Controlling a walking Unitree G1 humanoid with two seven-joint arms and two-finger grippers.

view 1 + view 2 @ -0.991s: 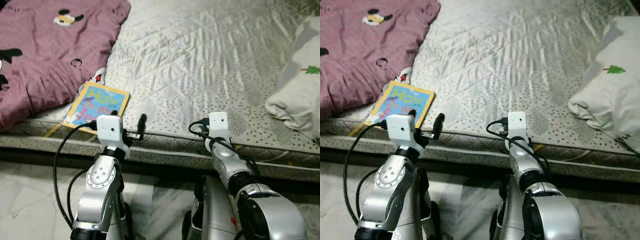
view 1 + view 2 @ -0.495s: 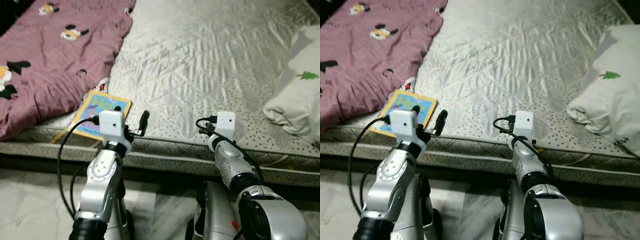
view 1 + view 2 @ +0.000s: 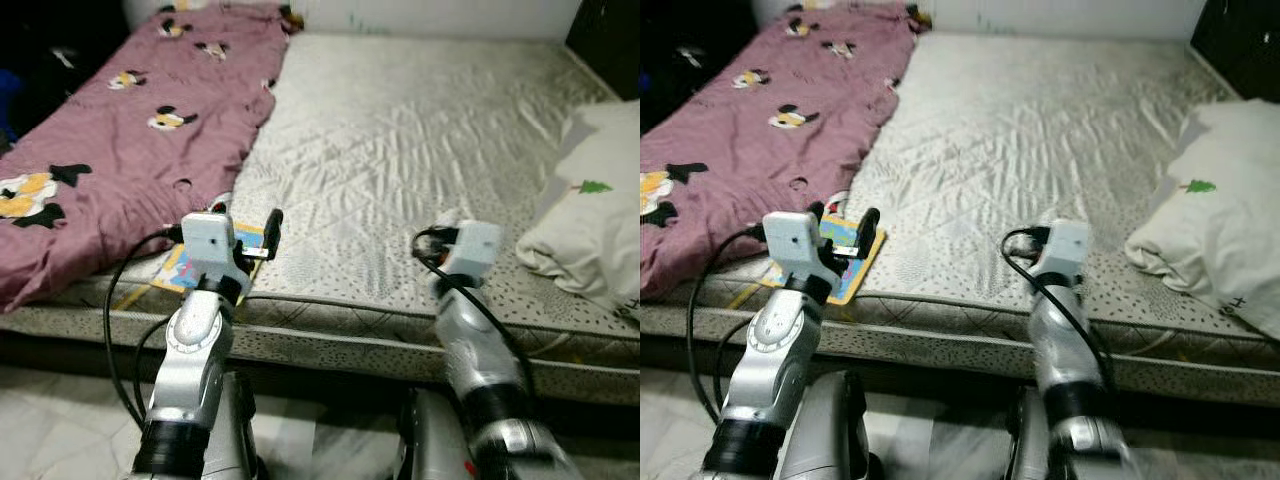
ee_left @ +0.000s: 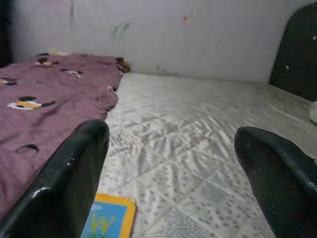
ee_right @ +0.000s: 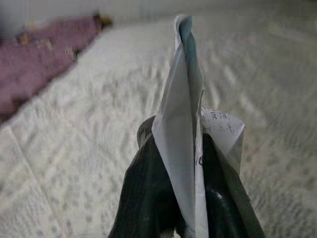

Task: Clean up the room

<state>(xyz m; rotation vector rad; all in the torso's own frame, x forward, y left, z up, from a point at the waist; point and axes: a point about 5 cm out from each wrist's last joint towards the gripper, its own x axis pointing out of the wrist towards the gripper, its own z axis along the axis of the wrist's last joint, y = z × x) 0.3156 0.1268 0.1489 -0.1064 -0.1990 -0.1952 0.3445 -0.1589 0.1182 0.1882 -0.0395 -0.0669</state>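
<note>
A colourful children's book lies on the near edge of the grey mattress, beside the edge of a purple cartoon-print blanket. My left gripper hovers well above the book, open, with nothing between its fingers. My right gripper is shut on a folded white paper with printed text, held over the mattress's near edge. In the head views its wrist block hides the fingers.
A white pillow or folded bedding with a small green tree print lies at the mattress's right side. A dark object stands at the far right corner by the wall. Pale marble floor runs below the mattress edge.
The camera has tilted up, showing more of the bed. Both arms have risen; the right one is blurred by motion, and the left gripper now sits higher over the book.
</note>
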